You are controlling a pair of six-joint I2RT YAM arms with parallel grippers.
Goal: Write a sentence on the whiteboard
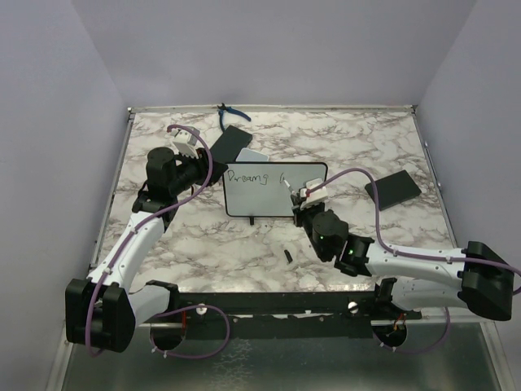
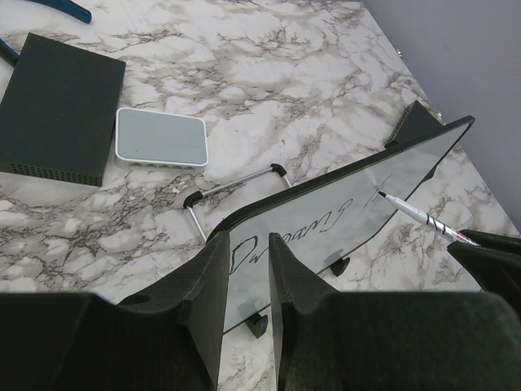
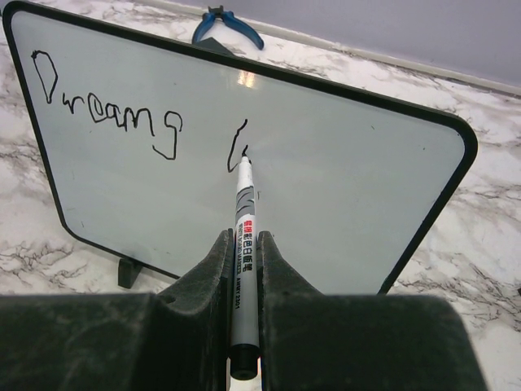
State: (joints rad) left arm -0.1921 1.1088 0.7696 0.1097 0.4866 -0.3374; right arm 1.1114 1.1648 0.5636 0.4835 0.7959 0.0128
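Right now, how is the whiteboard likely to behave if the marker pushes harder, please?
The whiteboard looks thin and light on two small feet, so it would probably slide or tip backward. Its glossy face likely lets the marker tip skid.

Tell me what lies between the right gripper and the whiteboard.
A marker: the right gripper clamps its barrel and its tip touches the whiteboard, clearest in the right wrist view.

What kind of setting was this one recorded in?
Probably a lab test cell, not a home: plain lilac walls box in a marble-patterned tabletop, with the left arm and right arm bolted along its near edge.
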